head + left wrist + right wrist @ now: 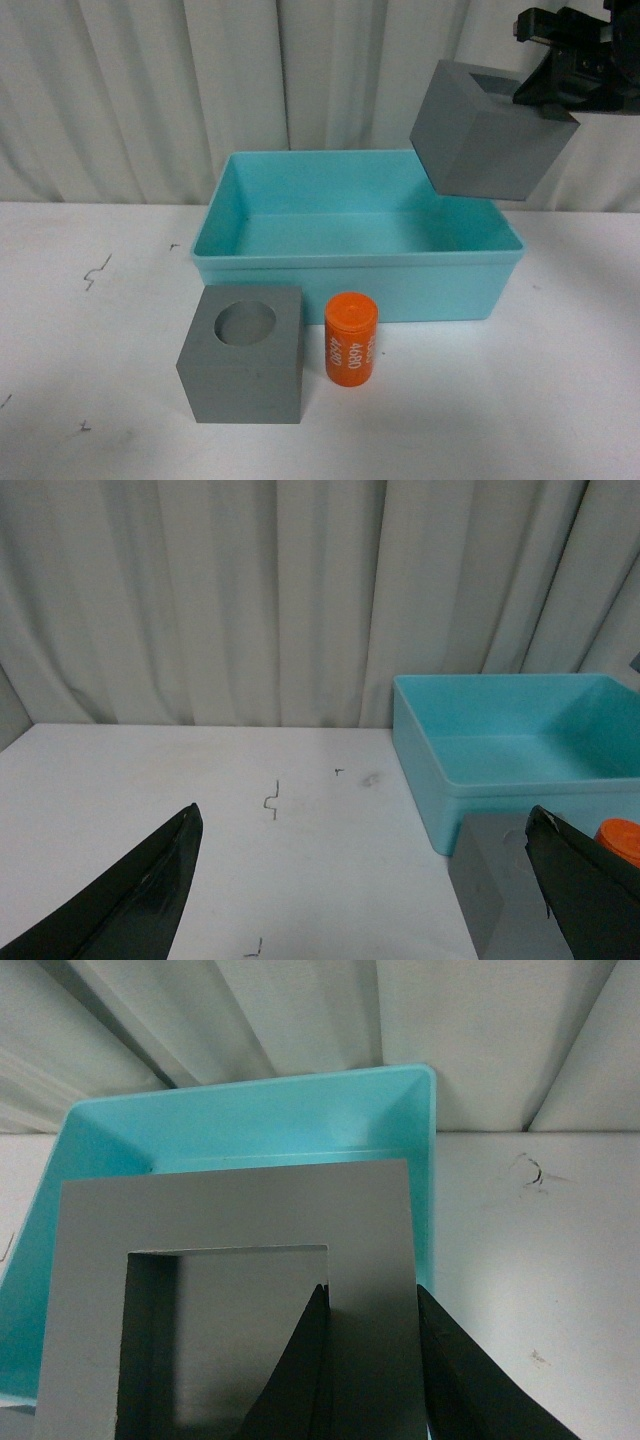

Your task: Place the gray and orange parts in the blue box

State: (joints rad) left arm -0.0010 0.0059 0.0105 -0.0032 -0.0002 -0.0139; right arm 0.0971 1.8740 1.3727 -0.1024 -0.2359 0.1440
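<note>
My right gripper is shut on one wall of the gray cube with the square recess, one finger inside the recess and one outside. It holds the cube tilted in the air above the right back corner of the blue box. The gray cube with the round hole stands on the table in front of the box, with the orange cylinder upright just right of it. My left gripper is open and held high, pointing nearly level.
A white curtain hangs right behind the box. The white table carries small dark marks at the left. The box has nothing inside it.
</note>
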